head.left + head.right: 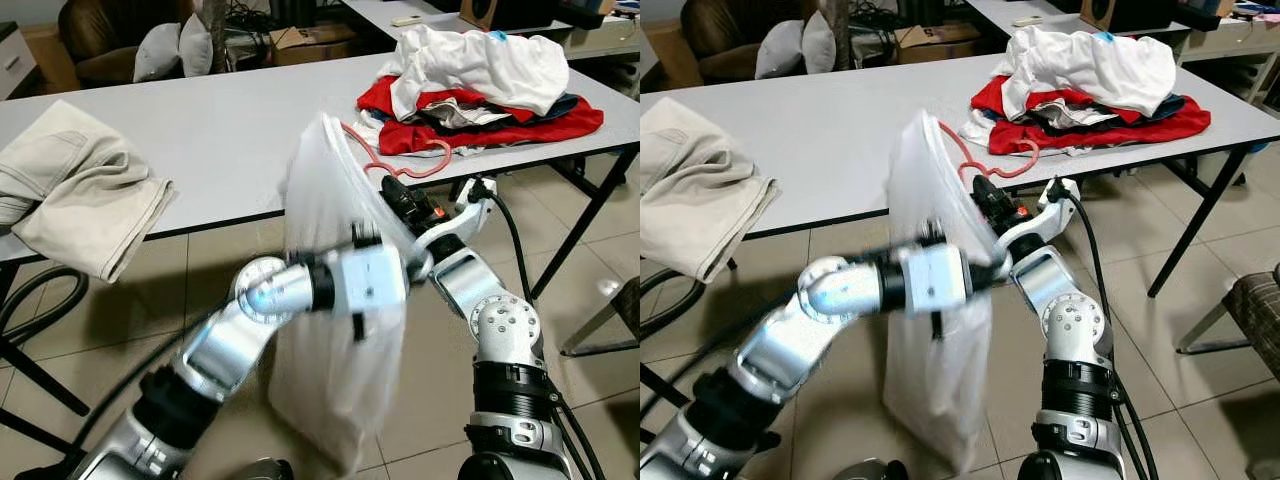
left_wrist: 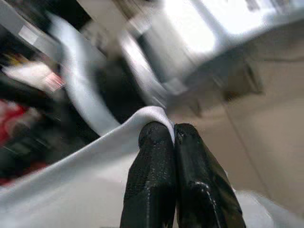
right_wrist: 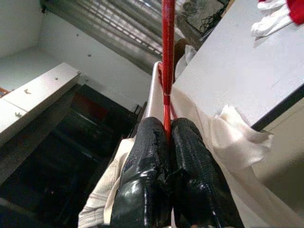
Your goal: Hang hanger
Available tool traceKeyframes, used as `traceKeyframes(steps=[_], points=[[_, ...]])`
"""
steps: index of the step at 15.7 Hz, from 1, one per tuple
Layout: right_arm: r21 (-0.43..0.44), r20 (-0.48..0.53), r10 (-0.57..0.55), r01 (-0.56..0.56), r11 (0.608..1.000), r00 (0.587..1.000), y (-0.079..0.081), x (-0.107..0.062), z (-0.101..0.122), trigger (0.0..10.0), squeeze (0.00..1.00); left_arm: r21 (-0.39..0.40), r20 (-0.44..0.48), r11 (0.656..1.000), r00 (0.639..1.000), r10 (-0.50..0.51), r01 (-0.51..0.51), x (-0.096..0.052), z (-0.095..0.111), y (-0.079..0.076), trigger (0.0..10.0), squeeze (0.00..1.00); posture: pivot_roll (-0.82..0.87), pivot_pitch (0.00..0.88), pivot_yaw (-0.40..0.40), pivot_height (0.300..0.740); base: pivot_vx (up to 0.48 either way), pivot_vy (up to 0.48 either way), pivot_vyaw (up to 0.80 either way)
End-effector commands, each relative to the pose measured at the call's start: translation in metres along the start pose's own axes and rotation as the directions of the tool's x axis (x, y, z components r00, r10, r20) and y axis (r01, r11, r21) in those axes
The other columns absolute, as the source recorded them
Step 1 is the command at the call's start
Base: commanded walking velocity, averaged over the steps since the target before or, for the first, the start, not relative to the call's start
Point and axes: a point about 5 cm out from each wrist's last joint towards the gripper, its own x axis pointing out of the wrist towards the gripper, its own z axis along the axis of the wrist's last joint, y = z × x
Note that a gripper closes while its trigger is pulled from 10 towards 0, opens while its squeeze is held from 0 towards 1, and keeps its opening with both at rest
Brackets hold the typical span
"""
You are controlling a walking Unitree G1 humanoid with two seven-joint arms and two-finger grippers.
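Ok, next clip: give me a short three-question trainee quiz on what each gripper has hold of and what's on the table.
1. True or false: the right gripper is shut on the red hanger.
2. What does the left gripper pinch? A) the white garment B) the beige trousers C) a cable
3. Fill in: the pile of clothes lies on the ____.

Key: 1 true; 2 A; 3 table
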Motion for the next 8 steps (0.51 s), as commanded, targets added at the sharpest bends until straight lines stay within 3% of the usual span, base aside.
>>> traceKeyframes(steps=[1,3,5,7,8], points=[[0.002,0.041,0.035,-0.035,0.999,0.999,0.011,0.004,0.012,10.0,0.0,0.042,-0.06,0.999,0.998,-0.029,0.032,0.0,-0.003,-0.004,0.3,0.0,-0.05,0.0,0.072,0.74,0.0,0.0,0.0],[0.012,0.067,0.018,-0.019,1.0,0.998,0.009,0.004,0.021,10.0,0.0,0.077,-0.164,0.996,0.986,-0.022,0.035,-0.006,-0.018,-0.003,0.0,0.0,-0.05,0.0,0.068,0.74,0.0,0.0,0.0],[0.014,0.069,0.02,-0.021,1.0,0.997,0.009,0.004,0.023,10.0,0.0,0.018,-0.129,1.0,0.991,-0.02,0.022,-0.005,-0.015,-0.004,0.0,0.0,-0.05,0.0,0.063,0.74,0.0,0.0,0.0],[0.016,0.055,0.032,-0.033,0.999,0.998,0.014,0.007,0.022,10.0,0.0,-0.043,-0.069,0.999,0.997,-0.035,0.032,0.005,-0.004,-0.012,0.0,0.0,-0.05,0.0,0.059,0.74,0.0,0.0,0.0],[0.013,0.049,0.034,-0.035,0.999,0.998,0.015,0.008,0.02,10.0,0.0,-0.055,-0.058,0.998,0.998,-0.03,0.027,0.008,-0.001,-0.015,8.9,0.0,-0.05,0.0,0.059,0.74,0.0,0.0,0.0]])
